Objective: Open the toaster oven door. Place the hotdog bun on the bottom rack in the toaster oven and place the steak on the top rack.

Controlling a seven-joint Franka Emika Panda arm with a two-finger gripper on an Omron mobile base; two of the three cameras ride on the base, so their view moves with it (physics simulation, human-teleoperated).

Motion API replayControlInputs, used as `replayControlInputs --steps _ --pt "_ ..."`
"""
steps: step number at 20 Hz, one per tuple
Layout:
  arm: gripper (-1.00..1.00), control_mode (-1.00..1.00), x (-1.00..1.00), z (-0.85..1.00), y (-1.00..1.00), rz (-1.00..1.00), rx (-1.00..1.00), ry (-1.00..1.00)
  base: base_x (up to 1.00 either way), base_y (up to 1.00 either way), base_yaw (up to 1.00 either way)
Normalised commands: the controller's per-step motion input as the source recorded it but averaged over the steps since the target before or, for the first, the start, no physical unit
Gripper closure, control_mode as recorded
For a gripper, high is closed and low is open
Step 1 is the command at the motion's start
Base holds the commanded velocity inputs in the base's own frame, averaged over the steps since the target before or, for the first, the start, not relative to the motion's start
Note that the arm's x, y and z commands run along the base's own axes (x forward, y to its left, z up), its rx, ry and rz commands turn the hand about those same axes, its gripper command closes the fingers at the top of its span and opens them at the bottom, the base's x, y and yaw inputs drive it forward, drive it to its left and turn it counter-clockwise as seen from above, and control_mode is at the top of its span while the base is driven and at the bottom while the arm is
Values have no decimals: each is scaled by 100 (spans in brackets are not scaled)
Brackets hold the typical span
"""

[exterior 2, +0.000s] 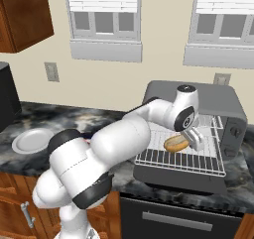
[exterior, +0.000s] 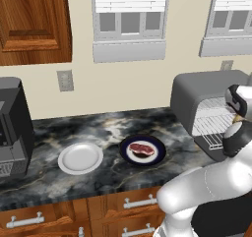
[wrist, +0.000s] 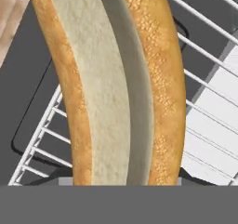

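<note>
Even, bright rendered light (soft shadows).

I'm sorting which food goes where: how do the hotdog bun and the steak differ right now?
The hotdog bun is golden-tan, oblong and split lengthwise; the steak is a flat dark red slab with a pale rim. The bun is in the claw over a pulled-out wire rack of the toaster oven; the steak lies on a dark plate on the counter. Both are small.
</note>
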Motion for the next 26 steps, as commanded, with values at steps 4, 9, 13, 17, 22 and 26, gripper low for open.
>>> replayControlInputs --steps 4,9,13,17,22,26 --pt "100 -100 -1 -8 0 -32 10 -10 0 0 0" --pt "100 -100 -1 -18 0 -30 6 -12 0 0 0" --pt "100 -100 0 -36 0 -24 0 -12 0 0 0" --pt "100 -100 0 -40 0 -18 0 -8 0 0 0" --pt "100 -100 0 -12 0 -12 0 -3 0 0 0" --pt "100 -100 0 0 0 -8 0 0 0 0 0"
